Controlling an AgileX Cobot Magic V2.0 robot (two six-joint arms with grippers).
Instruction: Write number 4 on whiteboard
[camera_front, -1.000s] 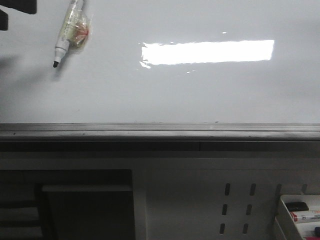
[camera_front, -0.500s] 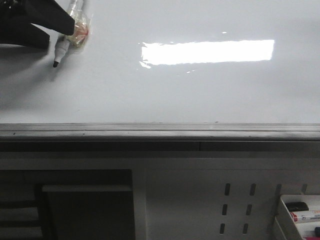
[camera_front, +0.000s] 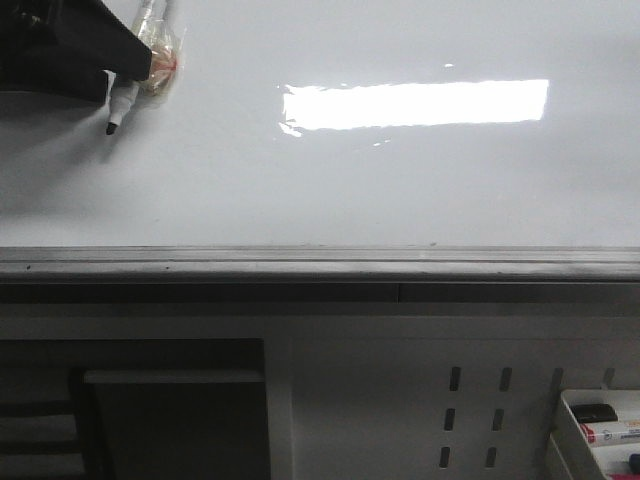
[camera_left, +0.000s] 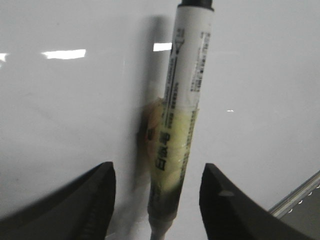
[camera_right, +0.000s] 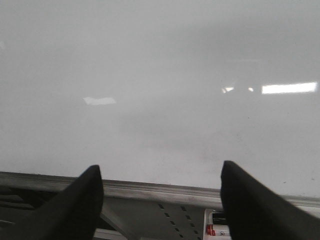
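Marker (camera_left: 182, 115) lying flat on whiteboard (camera_front: 400, 190) at far left, straddled by left gripper (camera_left: 157, 190), jaws spread and not yet touching; no number 4 drawn. Judged light, stiff, slick-barrelled (taped midsection the surest hold). Right gripper (camera_right: 160, 195) spread, empty, near grey edge rail (camera_front: 320, 262); ample bare board rightward for strokes.

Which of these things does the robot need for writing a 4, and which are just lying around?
For the job:
- whiteboard, no 4 on it yet
- marker, lying on the board
- left gripper, open around the marker

Just lying about:
- white tray of spare markers
- perforated panel below the board
- right gripper, open and holding nothing
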